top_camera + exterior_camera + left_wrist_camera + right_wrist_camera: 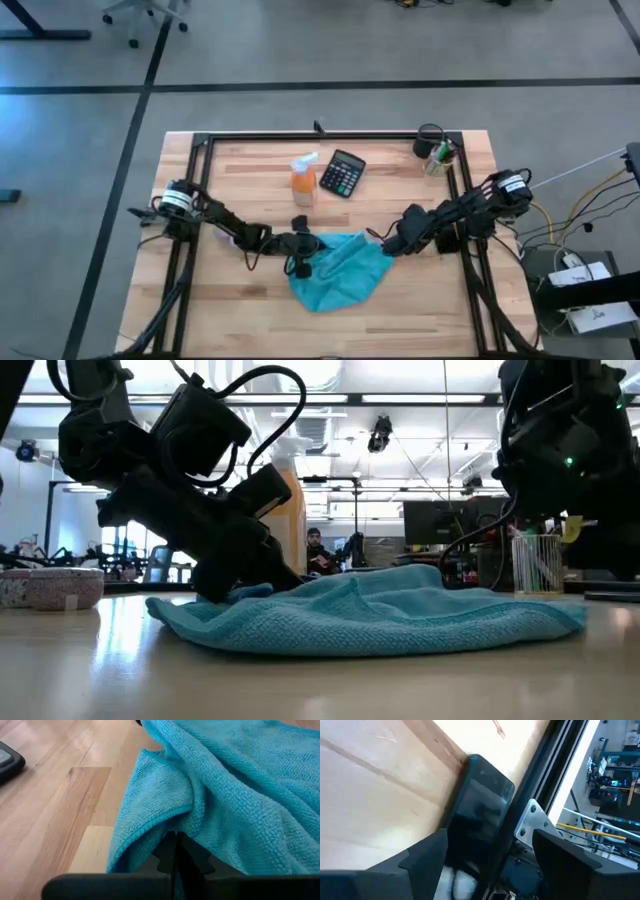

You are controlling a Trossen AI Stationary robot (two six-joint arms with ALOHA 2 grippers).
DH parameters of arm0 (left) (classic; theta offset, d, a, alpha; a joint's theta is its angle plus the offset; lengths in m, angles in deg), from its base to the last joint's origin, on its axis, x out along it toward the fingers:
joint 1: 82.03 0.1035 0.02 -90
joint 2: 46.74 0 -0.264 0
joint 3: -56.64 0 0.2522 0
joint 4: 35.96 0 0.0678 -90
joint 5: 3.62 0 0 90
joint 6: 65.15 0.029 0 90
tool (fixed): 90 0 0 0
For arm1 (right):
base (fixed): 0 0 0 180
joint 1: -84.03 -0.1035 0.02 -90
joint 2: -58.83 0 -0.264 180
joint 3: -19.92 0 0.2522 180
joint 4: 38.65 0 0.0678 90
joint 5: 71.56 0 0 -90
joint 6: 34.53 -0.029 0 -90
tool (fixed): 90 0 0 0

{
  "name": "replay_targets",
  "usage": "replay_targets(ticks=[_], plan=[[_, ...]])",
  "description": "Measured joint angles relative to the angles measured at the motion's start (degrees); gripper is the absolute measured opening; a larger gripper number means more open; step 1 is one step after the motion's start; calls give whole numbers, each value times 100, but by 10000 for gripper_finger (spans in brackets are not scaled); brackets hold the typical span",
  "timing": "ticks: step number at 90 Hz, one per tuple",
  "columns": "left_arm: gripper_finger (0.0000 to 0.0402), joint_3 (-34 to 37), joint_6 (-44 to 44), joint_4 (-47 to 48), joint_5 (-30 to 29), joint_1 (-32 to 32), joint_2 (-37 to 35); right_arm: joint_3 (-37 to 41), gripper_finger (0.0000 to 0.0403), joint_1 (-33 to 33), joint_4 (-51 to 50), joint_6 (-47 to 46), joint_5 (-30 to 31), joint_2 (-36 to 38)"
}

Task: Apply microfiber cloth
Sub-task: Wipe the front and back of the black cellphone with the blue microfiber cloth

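The turquoise microfiber cloth (340, 272) lies rumpled on the wooden table, near its front middle; in the low view the cloth (400, 615) is a low heap. My left gripper (300, 252) is at the cloth's left edge, low over the table and shut, with cloth bunched over its fingertips (176, 855). My right arm (440, 218) reaches in from the table's right edge. My right gripper (490, 835) is open, holds nothing, and looks toward the black frame rail, away from the cloth. My left gripper is shut on a fold at the cloth's left edge (187, 822), where the fabric gathers at the fingertips and drapes over them. One layer or several, I cannot tell. The fingers come slanting down from the table's left. The cloth lies slack on the table.
A black calculator (343, 173) and an orange spray bottle (303, 180) stand at the far middle, and a pen cup (436, 152) at the far right. A flat black slab (480, 805) lies by the frame rail (545, 765) ahead of my right gripper.
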State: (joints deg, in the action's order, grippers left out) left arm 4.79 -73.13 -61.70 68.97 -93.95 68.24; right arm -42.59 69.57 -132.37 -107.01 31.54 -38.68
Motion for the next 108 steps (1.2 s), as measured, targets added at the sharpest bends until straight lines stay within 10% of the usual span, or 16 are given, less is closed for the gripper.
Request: replay_targets(ticks=[37, 70, 88, 108], plan=[[0, 8, -8, 62, 281, -49, -360, -210, 286, -29, 802, 289, 40, 298], [0, 57, -485, 630, 1994, -573, -1579, -340, 256, -315, 5195, 928, -4, 256], [0, 96, 7, 579, 1170, -1508, -2155, -347, 223, -708, 7814, 1923, -53, -135], [0, 90, 132, 507, -150, -2319, -2308, -626, 187, -1149, 8490, 2917, -115, -1005]])
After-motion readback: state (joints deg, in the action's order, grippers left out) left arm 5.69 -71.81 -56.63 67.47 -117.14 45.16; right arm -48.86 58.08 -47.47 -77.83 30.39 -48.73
